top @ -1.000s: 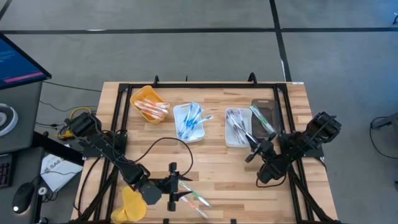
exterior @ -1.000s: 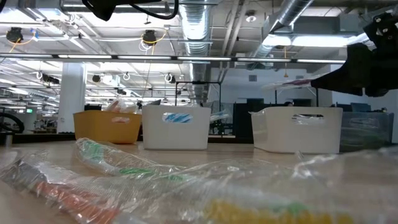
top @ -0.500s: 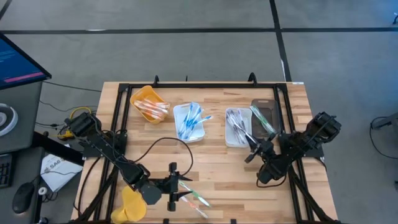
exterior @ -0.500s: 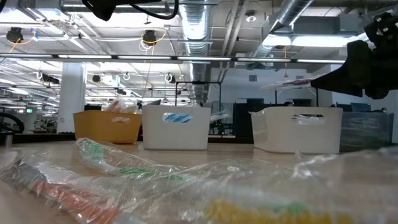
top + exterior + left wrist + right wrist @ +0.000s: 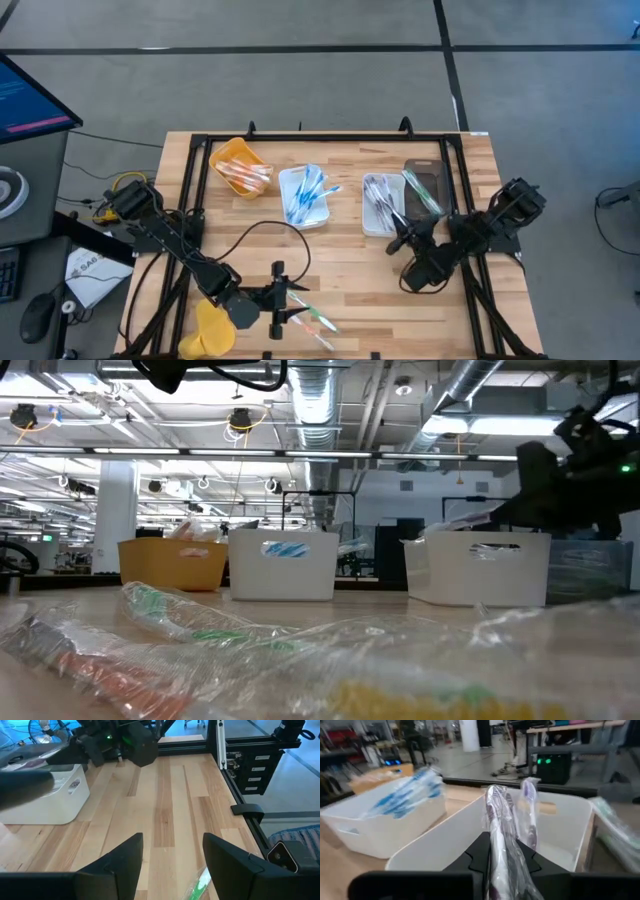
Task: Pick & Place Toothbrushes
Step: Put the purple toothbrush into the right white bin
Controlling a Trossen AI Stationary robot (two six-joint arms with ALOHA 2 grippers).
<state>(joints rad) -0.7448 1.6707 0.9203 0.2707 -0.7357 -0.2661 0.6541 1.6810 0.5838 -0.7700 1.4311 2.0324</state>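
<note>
High view: I am looking down on a pale wooden worktop (image 5: pixel 340 270) on a grey floor. A yellow tray (image 5: pixel 240 165), a middle white tray (image 5: pixel 305 195), a right white tray (image 5: pixel 380 205) and a dark tray (image 5: pixel 425 185) are sitting in a row toward 12 o'clock. The right tool (image 5: pixel 393 243) has moved slightly toward 9 o'clock since a second ago. The left tool (image 5: pixel 290 300) is waiting at 6 o'clock, with the loose toothbrushes (image 5: pixel 315 320) just beside it.

Low view: the room's ducts and lights are showing overhead; the right arm (image 5: pixel 570 480) is reaching further in than before.

Left wrist view: the left tool is standing released, with a green toothbrush (image 5: pixel 200 885) lying just beyond its fingers (image 5: pixel 125 860).

Right wrist view: the right tool is grasping a wrapped toothbrush (image 5: pixel 500 835), which is pointing out over the right white tray.
</note>
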